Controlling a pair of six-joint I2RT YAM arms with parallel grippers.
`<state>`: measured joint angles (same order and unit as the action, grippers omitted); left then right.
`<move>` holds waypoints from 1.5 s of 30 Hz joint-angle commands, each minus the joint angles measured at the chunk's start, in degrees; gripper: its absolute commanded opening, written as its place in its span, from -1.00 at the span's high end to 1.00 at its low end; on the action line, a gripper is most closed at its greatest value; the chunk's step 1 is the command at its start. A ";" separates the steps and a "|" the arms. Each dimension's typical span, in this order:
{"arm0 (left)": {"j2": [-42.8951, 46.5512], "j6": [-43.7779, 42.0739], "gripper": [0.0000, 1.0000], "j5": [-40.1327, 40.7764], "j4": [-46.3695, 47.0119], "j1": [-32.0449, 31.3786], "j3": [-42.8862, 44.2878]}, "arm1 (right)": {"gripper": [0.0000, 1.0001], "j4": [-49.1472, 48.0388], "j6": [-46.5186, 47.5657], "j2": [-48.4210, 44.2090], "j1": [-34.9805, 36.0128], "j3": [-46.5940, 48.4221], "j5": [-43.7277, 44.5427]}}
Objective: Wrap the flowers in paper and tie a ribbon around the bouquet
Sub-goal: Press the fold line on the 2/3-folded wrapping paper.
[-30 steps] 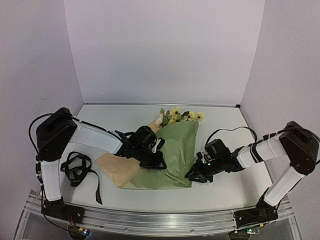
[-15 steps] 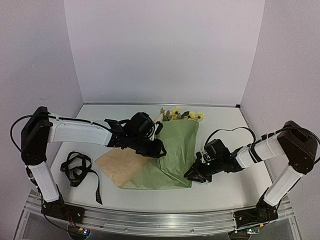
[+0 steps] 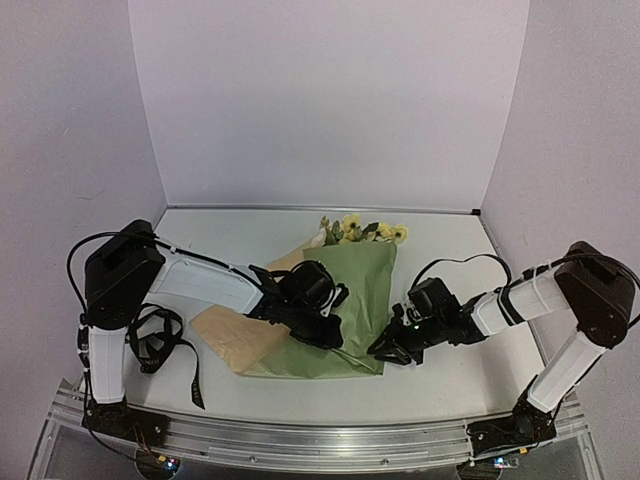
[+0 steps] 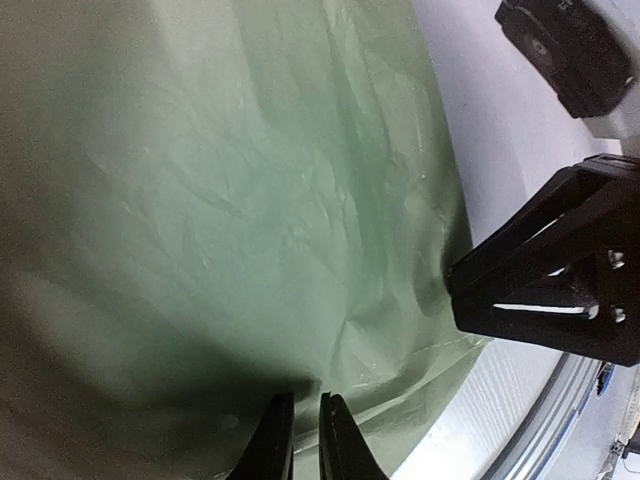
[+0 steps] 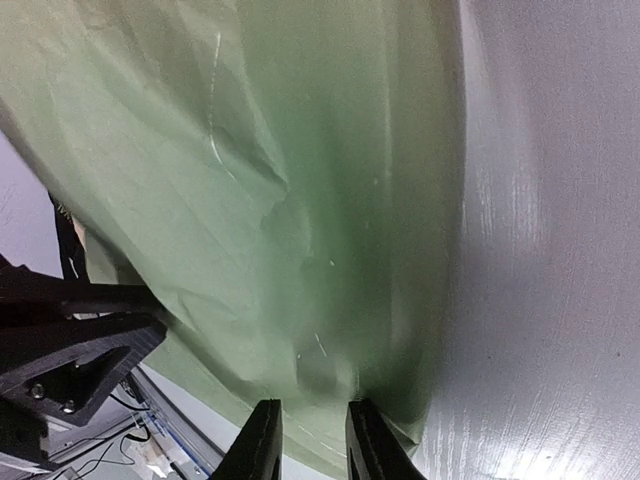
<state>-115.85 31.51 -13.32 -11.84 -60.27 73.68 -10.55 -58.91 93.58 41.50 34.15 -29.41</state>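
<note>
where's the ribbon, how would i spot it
Find the left arm's base at the table's near-left corner. The ribbon lies in a loose black tangle just beside it, left of the paper. Unlike the round robot cables, it is flat, with one tail trailing toward the front edge.

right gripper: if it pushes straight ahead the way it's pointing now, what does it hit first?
The paper. The right gripper has its fingertips right at the olive sheet's near edge, so going on would drive into or crumple it. Beyond that, the left gripper lies roughly in line across the sheet, though depth there is unclear.
</note>
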 commanded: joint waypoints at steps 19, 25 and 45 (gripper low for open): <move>-1.88 0.42 0.95 1.78 1.23 0.24 -1.52 | 0.46 -1.36 -4.43 12.24 -11.13 14.42 -3.68; -2.11 -0.10 0.98 1.75 0.95 0.24 -1.38 | 0.47 -1.75 -6.10 15.62 -14.66 18.45 -3.81; -2.26 -1.55 1.00 1.13 0.01 0.24 -1.39 | 0.47 -1.29 -10.26 29.49 -24.96 36.91 -3.32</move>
<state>-117.45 31.31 -12.28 -11.29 -60.27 72.62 -11.47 -68.03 120.44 18.73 66.83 -34.17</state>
